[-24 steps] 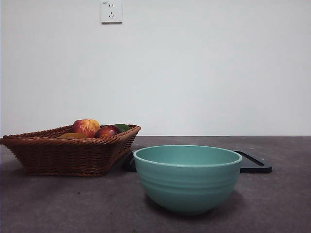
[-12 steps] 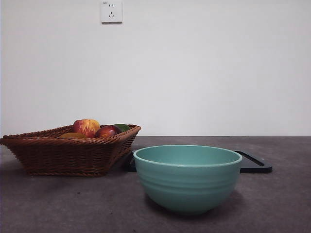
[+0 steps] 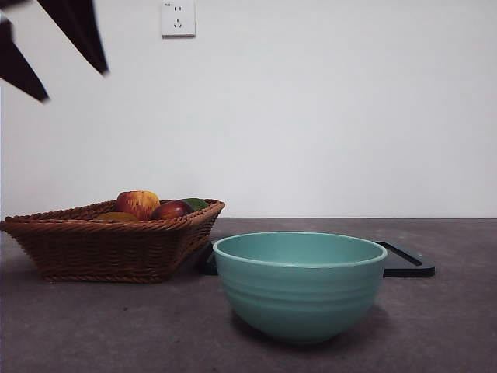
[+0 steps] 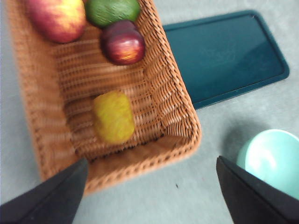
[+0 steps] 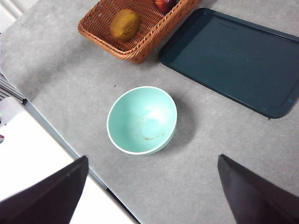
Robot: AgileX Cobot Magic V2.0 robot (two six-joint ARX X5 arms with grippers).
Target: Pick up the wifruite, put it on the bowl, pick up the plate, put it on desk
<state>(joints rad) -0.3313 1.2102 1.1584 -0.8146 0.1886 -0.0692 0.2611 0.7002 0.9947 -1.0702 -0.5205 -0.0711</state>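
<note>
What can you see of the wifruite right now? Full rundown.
The wifruite is a small dull yellowish-brown oval with a matte, slightly rough-looking skin, whole as far as shown. It lies on its side on the floor of the wicker basket, near one corner, apart from the apple, the dark red fruit and the green fruit at the other end. Nothing grips it: the left gripper hovers above with jaws open.

A staged robot test room is showing here: a bare white wall (image 3: 326, 116) carrying one socket (image 3: 178, 18) at 11 o'clock, a grey stone-look table (image 3: 450, 326), and black tool jaws hanging at 10 o'clock.
</note>
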